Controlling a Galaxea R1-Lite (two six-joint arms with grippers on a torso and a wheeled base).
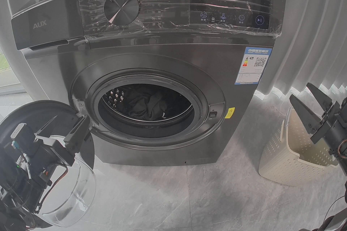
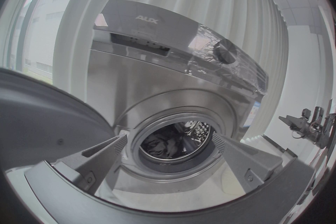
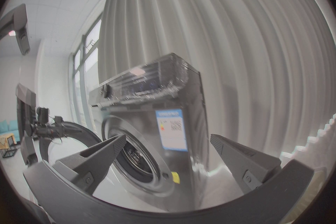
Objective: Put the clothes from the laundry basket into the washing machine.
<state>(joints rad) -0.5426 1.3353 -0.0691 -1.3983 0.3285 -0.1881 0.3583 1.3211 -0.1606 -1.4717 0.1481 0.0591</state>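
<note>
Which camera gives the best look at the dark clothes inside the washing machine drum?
The head view: it looks straight into the open drum at the dark clothes. The left wrist view shows them too, less fully. The right wrist view sees the opening too obliquely to tell.

White pleated curtain [image 1: 311,26] behind — grey marbled floor [image 1: 202,199], window [image 2: 35,25] at left.

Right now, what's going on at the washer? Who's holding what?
Nothing is being held. The washing machine has its door open on the robot's left, and a dark pile of clothes lies in the drum. The left gripper sits by the door, fingers open and empty. The right gripper is above the cream laundry basket beside the machine, fingers open too. No clothes show in the visible part of the basket.
</note>
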